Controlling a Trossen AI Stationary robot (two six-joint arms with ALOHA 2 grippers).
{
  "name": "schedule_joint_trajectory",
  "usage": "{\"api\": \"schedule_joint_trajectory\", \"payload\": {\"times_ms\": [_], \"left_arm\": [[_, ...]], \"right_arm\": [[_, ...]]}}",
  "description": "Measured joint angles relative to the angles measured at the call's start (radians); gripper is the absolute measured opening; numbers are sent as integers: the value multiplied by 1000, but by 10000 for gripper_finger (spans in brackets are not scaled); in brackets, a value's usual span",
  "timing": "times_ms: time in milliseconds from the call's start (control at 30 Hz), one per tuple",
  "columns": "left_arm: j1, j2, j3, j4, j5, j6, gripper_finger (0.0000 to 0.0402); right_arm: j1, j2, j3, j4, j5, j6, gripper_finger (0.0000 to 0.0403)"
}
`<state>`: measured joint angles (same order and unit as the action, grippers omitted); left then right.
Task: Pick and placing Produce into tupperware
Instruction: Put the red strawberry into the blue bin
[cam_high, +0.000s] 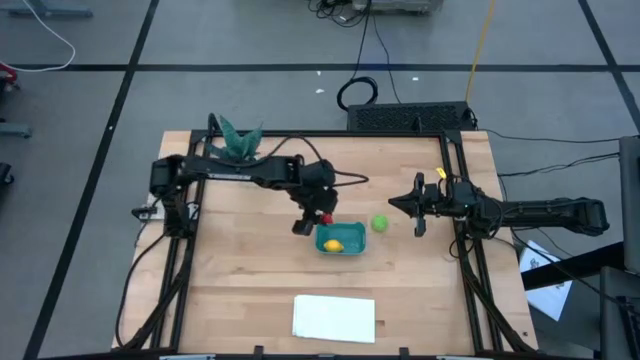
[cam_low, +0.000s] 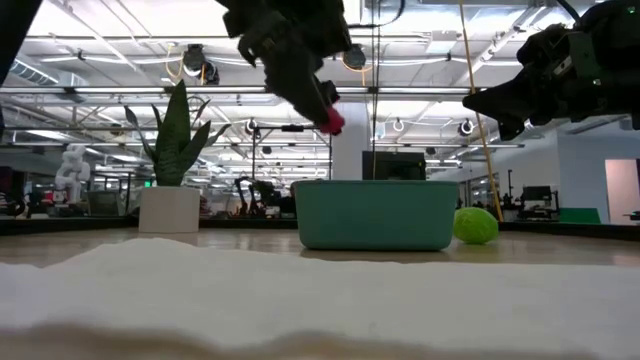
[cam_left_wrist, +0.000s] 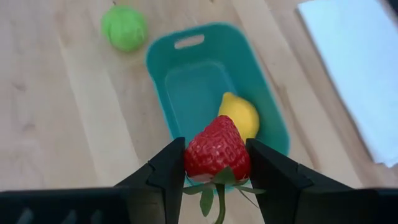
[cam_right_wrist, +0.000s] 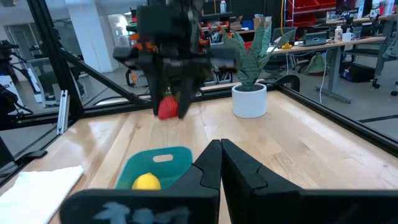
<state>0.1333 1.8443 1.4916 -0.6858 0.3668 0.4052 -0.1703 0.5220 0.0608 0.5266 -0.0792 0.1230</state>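
My left gripper (cam_high: 322, 217) hangs above the left end of the teal tub (cam_high: 341, 240), shut on the red strawberry (cam_left_wrist: 217, 150), which also shows in the low view (cam_low: 332, 121) and the right wrist view (cam_right_wrist: 168, 109). The yellow lemon (cam_left_wrist: 242, 115) lies on the tub's floor. The green ball (cam_high: 379, 224) rests on the table just right of the tub. My right gripper (cam_high: 418, 208) hovers to the right of the ball, shut, holding nothing; its fingers (cam_right_wrist: 221, 163) are closed together. My left gripper pinches the strawberry (cam_left_wrist: 217, 150) between its two fingers (cam_left_wrist: 171, 168), one on each side of the red body, with the green stem end nearest the wrist. The fingers point down at a slant. The berry is lifted clear, above the tub's rim (cam_low: 372, 185).
A spiky green plant in a white pot (cam_low: 170, 208) stands at the table's far left corner. A flat white sheet (cam_high: 334, 318) lies near the near edge. Black frame rails (cam_high: 470, 270) run along the table's sides. Bare wood lies left of the tub.
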Motion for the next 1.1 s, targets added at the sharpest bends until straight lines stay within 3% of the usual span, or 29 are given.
{"api": "schedule_joint_trajectory", "payload": {"times_ms": [300,500,1100], "left_arm": [[0,92,17,2,8,18,157],[0,100,17,28,147,-62,157],[19,141,41,193,184,-147,156]], "right_arm": [[0,0,0,-1,0,0,0],[0,0,0,-2,0,-3,0],[0,0,0,0,0,-4,0]]}}
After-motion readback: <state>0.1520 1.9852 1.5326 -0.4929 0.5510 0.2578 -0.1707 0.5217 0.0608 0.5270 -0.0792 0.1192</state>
